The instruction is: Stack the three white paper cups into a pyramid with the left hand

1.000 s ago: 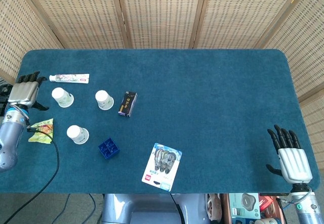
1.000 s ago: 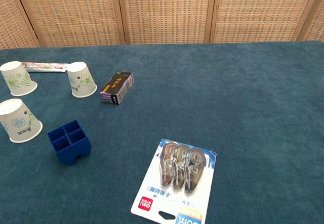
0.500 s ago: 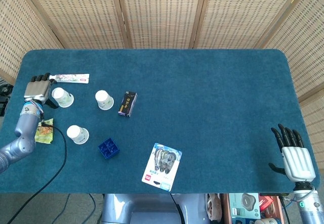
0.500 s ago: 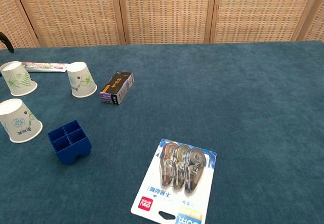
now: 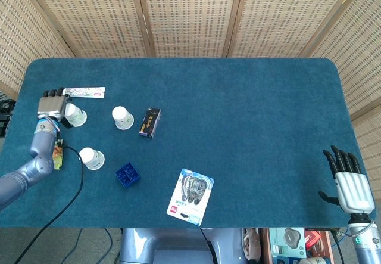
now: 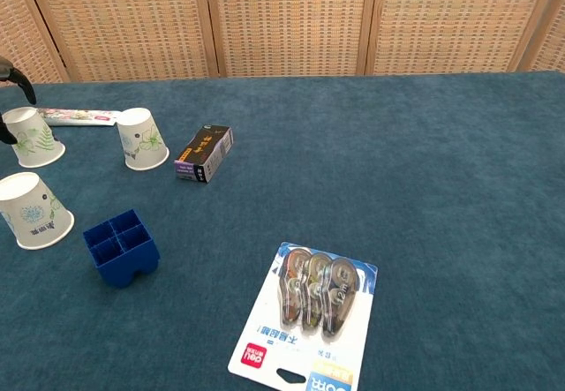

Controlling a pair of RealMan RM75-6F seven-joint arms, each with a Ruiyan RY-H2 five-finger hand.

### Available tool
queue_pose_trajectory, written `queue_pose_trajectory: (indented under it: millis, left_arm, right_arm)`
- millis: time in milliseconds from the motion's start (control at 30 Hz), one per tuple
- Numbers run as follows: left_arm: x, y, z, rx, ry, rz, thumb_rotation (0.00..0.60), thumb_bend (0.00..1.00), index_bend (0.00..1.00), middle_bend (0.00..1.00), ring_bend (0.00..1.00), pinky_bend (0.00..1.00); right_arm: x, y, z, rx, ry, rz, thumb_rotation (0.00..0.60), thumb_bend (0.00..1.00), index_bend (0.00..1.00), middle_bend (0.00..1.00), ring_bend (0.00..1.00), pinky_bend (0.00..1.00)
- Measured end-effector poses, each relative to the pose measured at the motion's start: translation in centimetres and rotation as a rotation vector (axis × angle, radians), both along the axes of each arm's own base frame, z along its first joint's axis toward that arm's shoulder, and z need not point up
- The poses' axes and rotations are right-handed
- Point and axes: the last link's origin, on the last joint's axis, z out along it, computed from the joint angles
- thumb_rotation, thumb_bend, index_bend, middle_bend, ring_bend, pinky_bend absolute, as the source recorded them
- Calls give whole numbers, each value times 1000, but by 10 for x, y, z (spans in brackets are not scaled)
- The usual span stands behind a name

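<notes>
Three white paper cups with green prints stand upside down at the table's left. One cup is far left, a second cup stands to its right, and the third cup is nearer the front. My left hand is right beside the far-left cup with its fingers apart, holding nothing. In the chest view only its dark fingertips show at the left edge. My right hand lies open, fingers spread, at the table's front right corner, far from the cups.
A toothpaste tube lies behind the cups. A black box, a blue compartment block and a correction-tape pack lie to their right. A snack packet lies under my left forearm.
My left hand has moved right from the table's left edge to the far-left cup. My right hand has barely moved. The cups have not moved.
</notes>
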Motion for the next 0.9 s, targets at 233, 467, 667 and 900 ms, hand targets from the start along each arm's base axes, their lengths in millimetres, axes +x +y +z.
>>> queue_pose_trajectory:
  millis: [233,467,667,900]
  left_arm:
    - [-4,4,-6,0,14,5,600,135,288,0,0,0]
    - [-9,4,-12,-9,24,12,600,252,366,0,0,0]
    - [-11,3,-16,-15,25,13,600,254,381,0,0,0]
    - [-7,3,-17,-6,10,0,600,256,408,0,0,0]
  right_arm:
    - [-1,-1,-2,7,0,-3,600,99,0,0,0,0]
    - [0,-1,-1,1,-5,2,600,99,0,0,0,0]
    - [0,-1,0,-3,-8,6,600,99,0,0,0,0]
    - [-1,-1,0,-4,-11,5,600,99,0,0,0,0]
